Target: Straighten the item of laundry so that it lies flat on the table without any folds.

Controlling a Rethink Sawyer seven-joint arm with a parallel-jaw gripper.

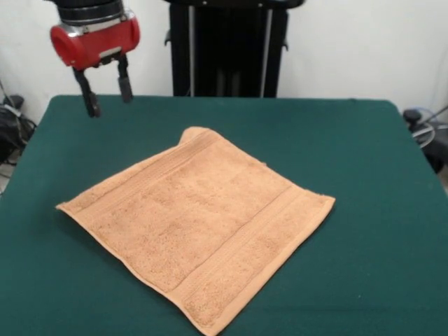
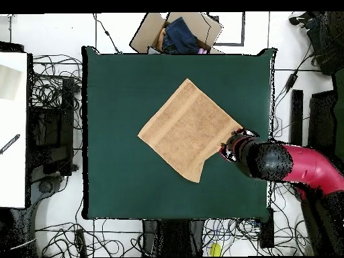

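Observation:
The peach-orange towel lies spread on the dark green table, turned like a diamond, with band stripes near two opposite edges. Its far corner is slightly curled up. The rest looks flat. In the overhead view the towel lies around the table's middle. My gripper hangs open and empty above the table's far left part, apart from the towel. In the overhead view my gripper shows by the towel's right corner, with the red arm coming from the right.
The black pedestal stands behind the table's far edge. A cardboard box with dark clothes sits beyond the table's top edge in the overhead view. Cables lie all round the table. A white surface stands at the left.

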